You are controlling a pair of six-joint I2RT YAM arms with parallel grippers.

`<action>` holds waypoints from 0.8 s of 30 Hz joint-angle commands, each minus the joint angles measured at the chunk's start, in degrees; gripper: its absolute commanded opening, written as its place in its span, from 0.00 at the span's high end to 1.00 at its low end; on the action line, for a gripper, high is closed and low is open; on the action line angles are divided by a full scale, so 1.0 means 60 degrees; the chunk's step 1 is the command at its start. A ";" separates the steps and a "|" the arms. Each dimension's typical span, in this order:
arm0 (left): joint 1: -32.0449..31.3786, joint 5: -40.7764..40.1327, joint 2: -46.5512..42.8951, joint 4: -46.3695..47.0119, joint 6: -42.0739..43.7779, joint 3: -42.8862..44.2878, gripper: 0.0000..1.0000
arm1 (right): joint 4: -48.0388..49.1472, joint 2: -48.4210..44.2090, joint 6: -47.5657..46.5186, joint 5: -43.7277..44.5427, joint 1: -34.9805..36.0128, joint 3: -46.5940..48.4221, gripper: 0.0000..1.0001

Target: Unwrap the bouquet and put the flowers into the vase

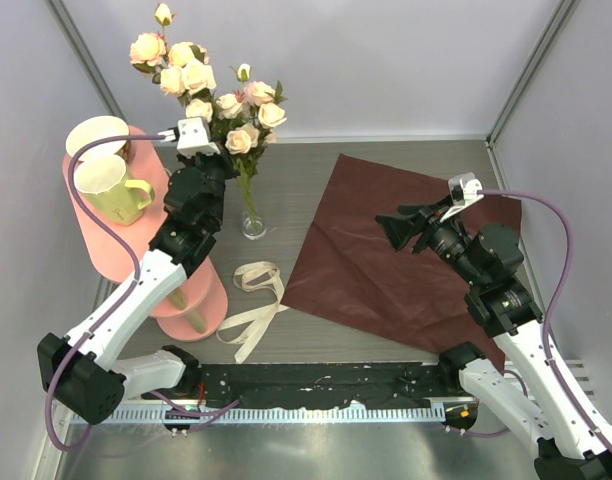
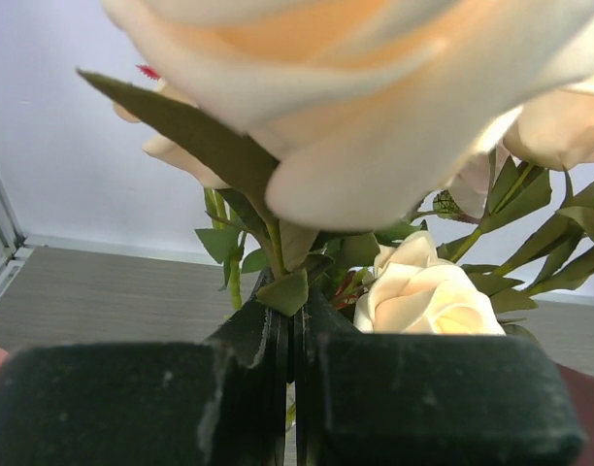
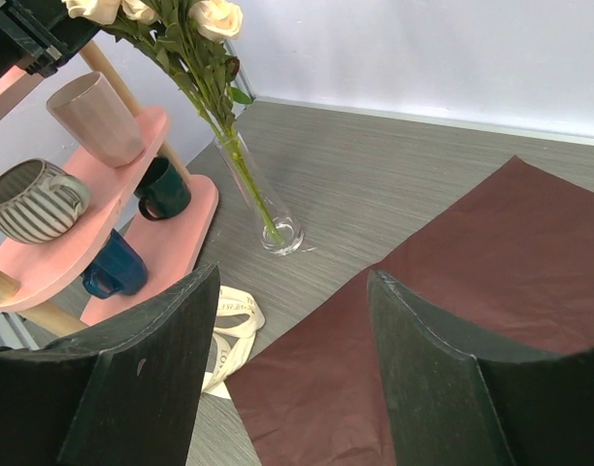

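My left gripper [image 2: 292, 335] has its 2 black jaws pressed together on a thin green stem of the flowers [image 2: 278, 243]. 1 huge peach rose [image 2: 375, 97] fills the top, blurred; a smaller cream rose [image 2: 428, 291] sits right. Grey table [image 2: 93, 291], pale wall [image 2: 54, 146] behind.

The vase [image 3: 263, 204] is clear glossy glass, the paper [image 1: 386, 260] matt and creased.

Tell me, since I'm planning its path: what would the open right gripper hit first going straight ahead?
Probably the roses standing in the vase; depth is unclear.
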 commanded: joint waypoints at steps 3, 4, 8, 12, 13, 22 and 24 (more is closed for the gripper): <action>0.0064 -0.0039 -0.0038 0.0650 -0.0509 -0.0496 1.00 | 0.0584 -0.0071 0.0039 0.0044 0.0021 -0.0093 0.32; 0.0064 -0.0039 -0.0038 0.0621 -0.0568 -0.0540 1.00 | 0.0584 -0.0056 0.0039 0.0043 0.0021 -0.0108 0.32; 0.0064 0.0121 0.0021 0.0504 -0.0730 -0.0628 1.00 | 0.0598 -0.0071 0.0054 0.0043 0.0021 -0.0123 0.32; 0.0049 0.0195 -0.0052 0.0489 -0.0774 -0.0745 1.00 | 0.0569 -0.0086 0.0039 0.0043 0.0021 -0.0123 0.32; 0.0049 0.0224 -0.0067 0.0460 -0.0600 -0.0673 1.00 | 0.0569 -0.0086 0.0039 0.0043 0.0021 -0.0108 0.32; 0.0049 0.0081 -0.0009 -0.1045 0.0529 0.0702 1.00 | 0.0672 -0.0012 0.0113 -0.0001 0.0021 -0.0152 0.32; 0.0049 -0.0127 0.0094 -0.1297 0.0778 0.0894 1.00 | 0.0657 -0.0012 0.0127 -0.0030 0.0021 -0.0181 0.32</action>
